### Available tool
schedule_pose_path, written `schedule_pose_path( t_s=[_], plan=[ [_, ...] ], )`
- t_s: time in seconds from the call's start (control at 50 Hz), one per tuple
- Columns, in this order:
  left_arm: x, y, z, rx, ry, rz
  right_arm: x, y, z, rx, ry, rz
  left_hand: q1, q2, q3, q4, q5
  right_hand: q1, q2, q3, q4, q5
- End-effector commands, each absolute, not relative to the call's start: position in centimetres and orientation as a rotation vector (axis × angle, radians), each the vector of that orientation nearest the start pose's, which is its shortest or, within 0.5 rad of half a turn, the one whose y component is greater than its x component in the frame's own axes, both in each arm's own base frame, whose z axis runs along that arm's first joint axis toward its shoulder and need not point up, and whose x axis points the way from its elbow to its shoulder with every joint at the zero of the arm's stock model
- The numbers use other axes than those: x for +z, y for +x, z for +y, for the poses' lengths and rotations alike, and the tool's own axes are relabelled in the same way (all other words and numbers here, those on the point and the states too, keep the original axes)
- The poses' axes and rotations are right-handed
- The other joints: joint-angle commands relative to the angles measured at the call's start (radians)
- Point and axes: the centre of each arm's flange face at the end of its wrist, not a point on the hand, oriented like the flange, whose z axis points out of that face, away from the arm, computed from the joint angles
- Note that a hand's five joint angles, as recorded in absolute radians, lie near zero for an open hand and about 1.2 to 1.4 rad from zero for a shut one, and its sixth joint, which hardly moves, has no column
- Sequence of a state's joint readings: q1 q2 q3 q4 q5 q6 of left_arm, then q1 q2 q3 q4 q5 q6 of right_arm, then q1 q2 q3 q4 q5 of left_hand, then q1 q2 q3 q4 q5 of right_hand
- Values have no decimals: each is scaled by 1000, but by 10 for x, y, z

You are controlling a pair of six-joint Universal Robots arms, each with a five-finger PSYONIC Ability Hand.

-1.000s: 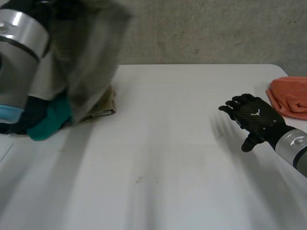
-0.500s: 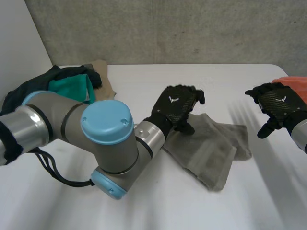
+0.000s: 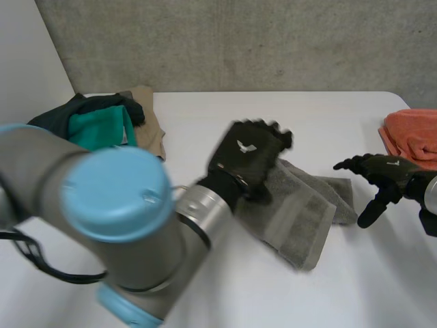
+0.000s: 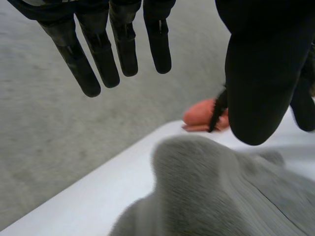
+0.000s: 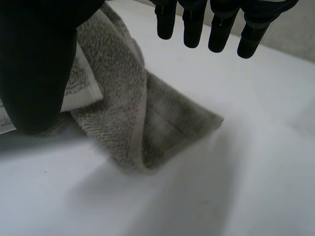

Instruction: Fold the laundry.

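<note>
A crumpled grey towel [image 3: 308, 210] lies on the white table [image 3: 198, 113], right of the middle. My left hand [image 3: 247, 158] hovers over the towel's far-left part. In the left wrist view its fingers [image 4: 118, 45] stand straight, apart from the thumb, with the grey towel [image 4: 206, 196] below the palm and nothing gripped. My right hand [image 3: 381, 175] is open just beyond the towel's right edge. In the right wrist view its straight fingers [image 5: 193, 23] point over a folded-over corner of the towel [image 5: 140, 120], which bears a white label [image 5: 81, 84].
A pile of dark, teal and tan clothes [image 3: 102, 123] sits at the table's back left. An orange cloth [image 3: 414, 137] lies at the right edge, also seen past the left hand as the orange cloth [image 4: 202, 115]. My bulky left arm [image 3: 116, 225] crosses the near left.
The left arm swung the grey towel from the left pile to the table's middle, laid it down, and its fingers opened. The right hand moved closer to the towel's right edge.
</note>
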State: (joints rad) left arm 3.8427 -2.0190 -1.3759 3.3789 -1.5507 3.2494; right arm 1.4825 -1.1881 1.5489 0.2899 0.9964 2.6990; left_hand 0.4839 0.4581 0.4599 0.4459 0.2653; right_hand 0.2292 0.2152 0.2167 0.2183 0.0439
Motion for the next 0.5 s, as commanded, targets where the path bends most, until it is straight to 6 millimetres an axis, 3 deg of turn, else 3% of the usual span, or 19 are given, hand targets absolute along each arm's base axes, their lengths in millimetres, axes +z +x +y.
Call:
schedule_pose_path(
  t_s=[0.02, 0.16, 0.3, 0.34, 0.38, 0.4, 0.44, 0.5],
  plan=[
    [178, -436, -146, 1796, -1279, -1610, 159, 153, -333, -1381, -624, 2366, -18, 8, 6, 20, 26, -21, -7, -9, -10, -10],
    [143, -453, -153, 1852, -1485, -1564, 144, 172, -337, -1413, -673, 2306, -6, 20, 18, 32, 38, 70, 84, 83, 81, 81],
    [132, -457, -159, 1854, -1505, -1569, 128, 188, -331, -1361, -728, 2289, 164, 190, 188, 202, 208, 193, 207, 206, 204, 204],
    [133, -456, -160, 1858, -1502, -1568, 124, 191, -331, -1361, -735, 2287, 342, 368, 366, 380, 387, 269, 283, 282, 280, 280],
    [136, -456, -161, 1866, -1493, -1566, 120, 191, -334, -1366, -733, 2293, 507, 533, 531, 545, 551, 492, 506, 504, 503, 503],
    [140, -456, -160, 1876, -1482, -1560, 120, 191, -335, -1371, -735, 2292, 694, 719, 718, 732, 738, 597, 612, 610, 608, 608],
    [149, -456, -161, 1903, -1460, -1545, 121, 190, -337, -1391, -736, 2292, 903, 929, 927, 941, 947, 1064, 1078, 1076, 1075, 1074],
    [175, -452, -162, 1982, -1391, -1511, 129, 187, -343, -1454, -734, 2290, 912, 938, 936, 950, 956, 1167, 1181, 1180, 1178, 1178]
  ],
)
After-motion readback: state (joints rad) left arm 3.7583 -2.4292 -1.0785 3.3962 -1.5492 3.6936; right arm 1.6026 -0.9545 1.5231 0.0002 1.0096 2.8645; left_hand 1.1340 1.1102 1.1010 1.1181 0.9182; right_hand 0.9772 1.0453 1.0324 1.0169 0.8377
